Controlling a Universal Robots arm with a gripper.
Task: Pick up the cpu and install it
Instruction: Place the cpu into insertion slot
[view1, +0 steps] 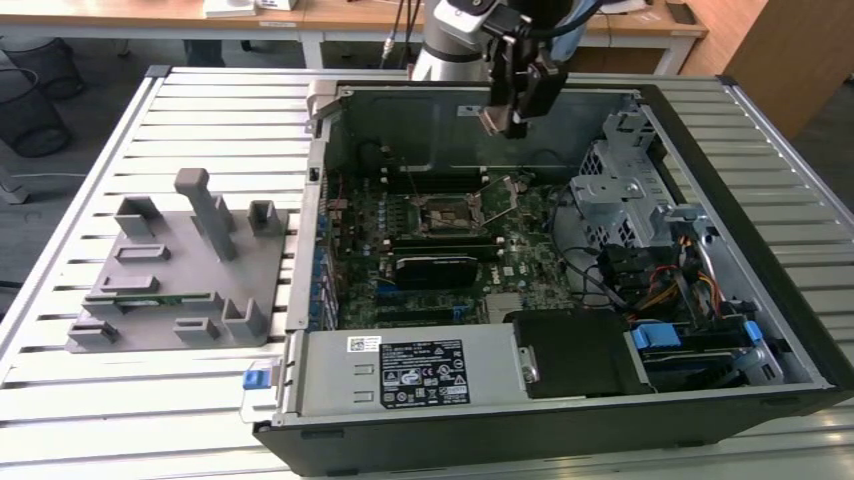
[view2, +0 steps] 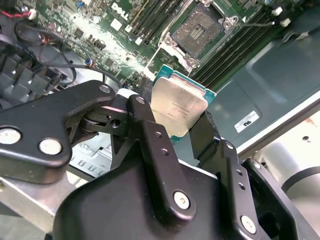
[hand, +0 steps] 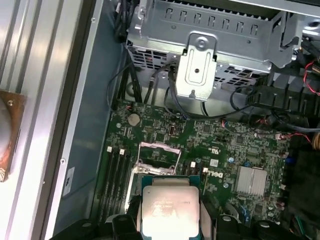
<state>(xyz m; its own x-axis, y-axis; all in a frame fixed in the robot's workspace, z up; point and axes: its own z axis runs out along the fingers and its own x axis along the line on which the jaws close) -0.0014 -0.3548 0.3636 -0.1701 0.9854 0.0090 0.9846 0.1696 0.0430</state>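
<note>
One black two-finger gripper (view2: 172, 117) is clamped on opposite edges of the small flat square cpu with a pale silver-grey metal top (view2: 179, 105), holding it above the open square metal-framed socket (view2: 202, 27), likely keeping its underside free for seating.

First wrist view: cpu (hand: 170, 207) bottom edge cut off by frame, and it covers part of socket (hand: 157, 159). Second wrist view: tool (view2: 177, 120) fingers (view2: 150, 135) hide the cpu edges they clamp. Exterior view: arm (view1: 454, 45) cut off at top; cpu too small to tell.
</note>
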